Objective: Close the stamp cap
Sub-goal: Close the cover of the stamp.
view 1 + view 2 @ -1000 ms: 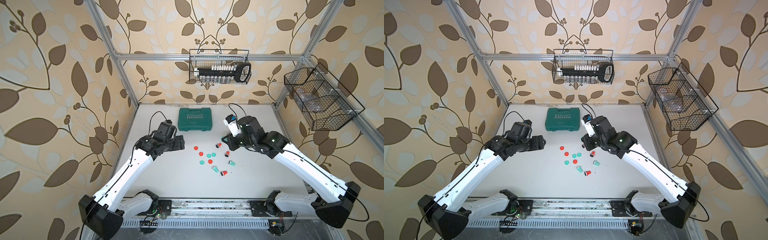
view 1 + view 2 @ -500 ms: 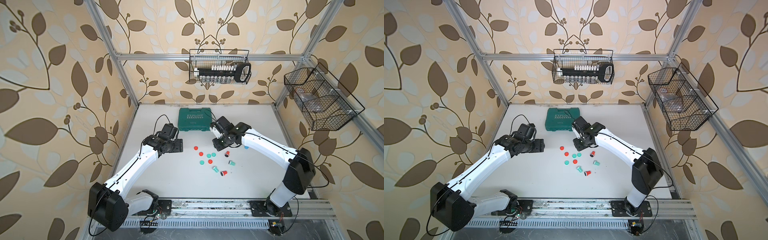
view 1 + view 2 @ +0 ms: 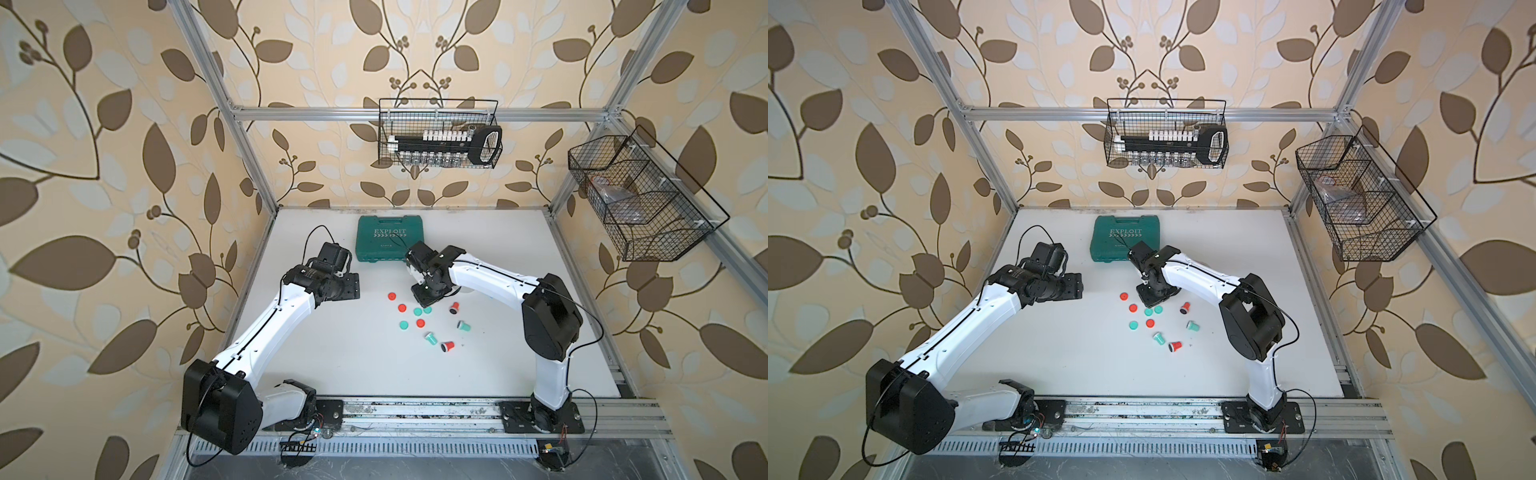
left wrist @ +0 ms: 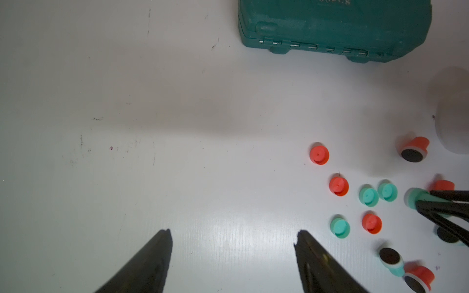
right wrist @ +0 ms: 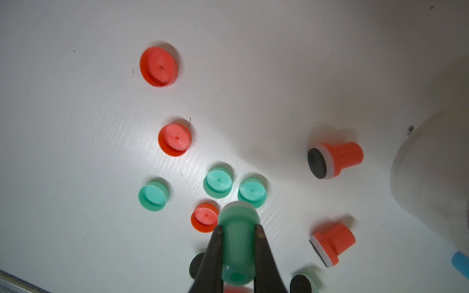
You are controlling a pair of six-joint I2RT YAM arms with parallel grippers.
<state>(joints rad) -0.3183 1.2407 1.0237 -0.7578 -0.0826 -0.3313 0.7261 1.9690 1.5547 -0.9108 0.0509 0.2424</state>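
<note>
While the right gripper [image 5: 238, 228] pinches a green stamp [image 5: 237, 250] by its handle, wide end down, the stamp hangs near the case [image 3: 390, 243], on the side facing the arm bases, close over two green caps [image 5: 218, 182]. On that same side of the case lie red caps [image 5: 175, 139] and tipped stamps [image 5: 337, 158]. Off the case's left corner, the left gripper [image 4: 233, 232] hovers above the white table [image 3: 332, 365], jaws spread wide and empty.

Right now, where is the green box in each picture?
Both top views: green box at the back of the table, near the middle.
Left wrist view: beyond the red cap, partly cut off.
Right wrist view: not in it.
Shared landmark: that red cap, nearest the box.
</note>
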